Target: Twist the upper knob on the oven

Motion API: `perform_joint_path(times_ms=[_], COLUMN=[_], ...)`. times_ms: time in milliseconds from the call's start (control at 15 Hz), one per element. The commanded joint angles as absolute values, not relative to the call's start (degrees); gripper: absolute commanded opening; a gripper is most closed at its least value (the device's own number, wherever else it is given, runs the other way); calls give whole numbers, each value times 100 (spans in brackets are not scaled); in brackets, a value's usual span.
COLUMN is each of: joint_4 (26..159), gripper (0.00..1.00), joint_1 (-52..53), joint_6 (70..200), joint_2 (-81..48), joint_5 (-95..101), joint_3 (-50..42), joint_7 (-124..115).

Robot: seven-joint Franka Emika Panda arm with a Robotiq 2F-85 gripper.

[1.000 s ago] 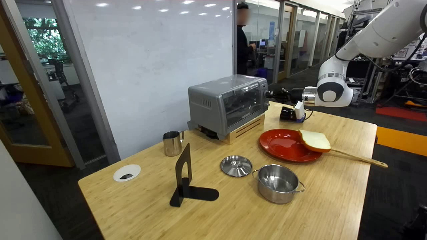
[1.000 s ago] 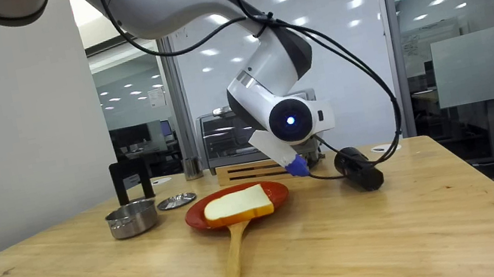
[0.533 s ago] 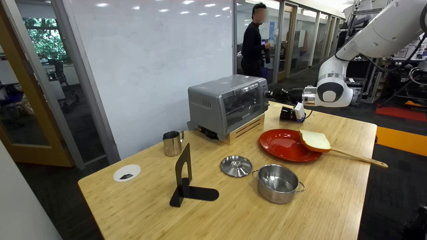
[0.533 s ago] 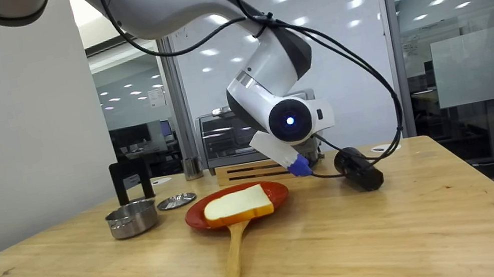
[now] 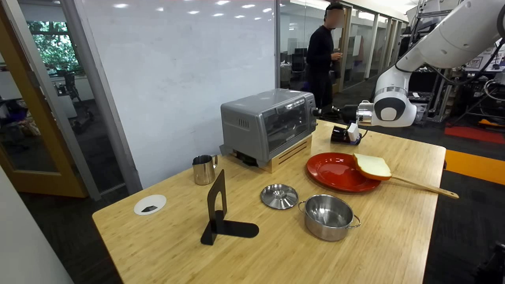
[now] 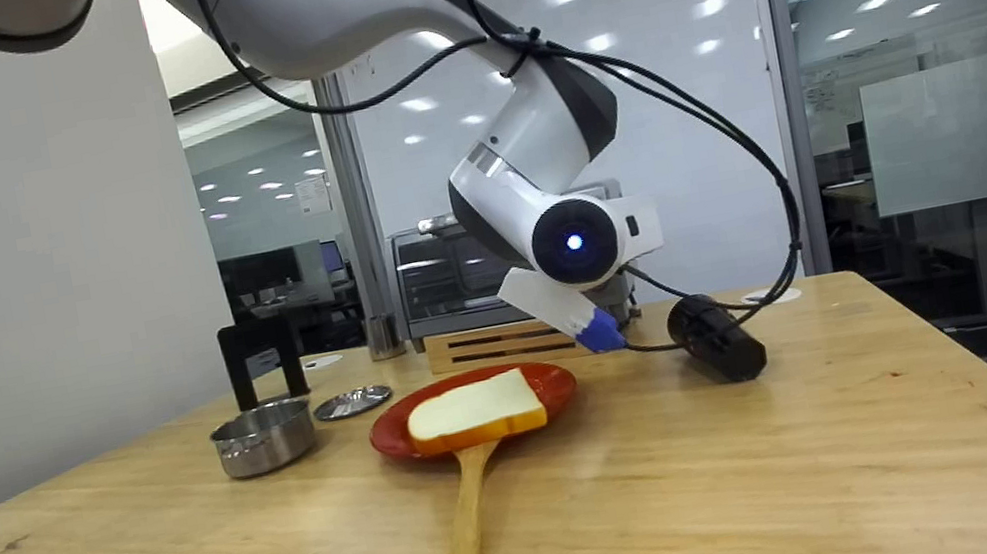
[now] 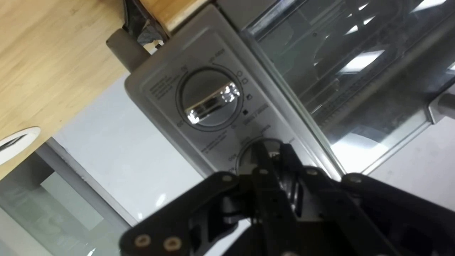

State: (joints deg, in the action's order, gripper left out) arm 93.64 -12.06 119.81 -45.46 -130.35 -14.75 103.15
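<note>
The silver-grey toaster oven [image 5: 252, 126] stands on a wooden stand [image 5: 290, 152] against the whiteboard. It also shows in an exterior view [image 6: 448, 275], partly hidden by the arm. In the wrist view, which stands upside down, the lower knob [image 7: 210, 99] with its chrome bar is free. The upper knob [image 7: 246, 163] is mostly covered by my gripper [image 7: 272, 147]. The two black fingers lie on either side of its bar, close together, and look shut on it. In an exterior view my gripper [image 5: 317, 112] reaches level to the oven's knob panel.
A red plate [image 5: 329, 173] holds a bread slice [image 5: 372, 165], with a wooden-handled tool [image 5: 430, 189] under it. A steel pot [image 5: 329, 221], a lid [image 5: 279, 196], a black bookend [image 5: 221, 228] and a steel pitcher [image 5: 204, 171] stand nearby. A black cylinder [image 6: 719, 344] lies below the arm.
The oven and its stand have shifted slightly left in both exterior views, and the arm has moved slightly the same way. My gripper stays at the knob panel. A person beyond the oven walked right.
</note>
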Motion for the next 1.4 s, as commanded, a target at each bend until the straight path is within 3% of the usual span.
perform_joint_path(times_ms=[0,267,333,667,1133,1333], joint_4=[9601,9585,9587,9629,10006,10414], gripper=[3,3,36,42,97,100], joint_1=[-1108,-1121,-1128,-1132,-1263,-1160], joint_6=[11722,11710,11690,11645,11001,11568], joint_2=[-4295,-4300,-4293,-4236,-4069,-3833], joint_5=[-12835,-12792,-12798,-12812,-12877,-13380], joint_3=[-1501,-1508,-1502,-1492,-1449,-1478], joint_7=[11034,11170,11203,11585,13452,13894])
